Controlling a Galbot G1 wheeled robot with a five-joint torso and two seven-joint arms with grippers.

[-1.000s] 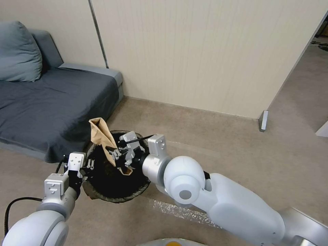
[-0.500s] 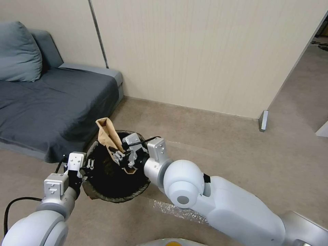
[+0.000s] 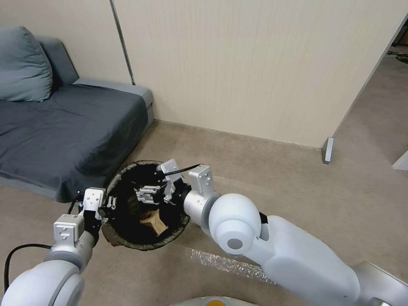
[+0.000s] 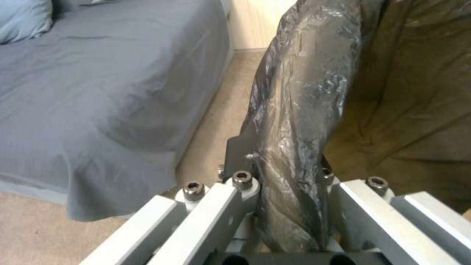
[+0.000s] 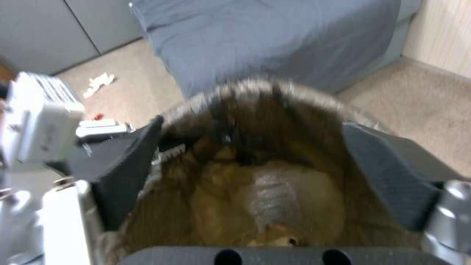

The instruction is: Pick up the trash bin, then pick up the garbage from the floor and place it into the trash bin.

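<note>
One crumpled brown paper bag lies tilted, half hidden in the trash bin whose rim the left gripper clamps, the right gripper spread empty above.

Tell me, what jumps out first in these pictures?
The black-lined bin between the two arms, its rim pinched by the left gripper. The right gripper hangs open over the bin's mouth, with a brown paper bag lying inside. Behind them, a grey sofa stands against the wall.
</note>
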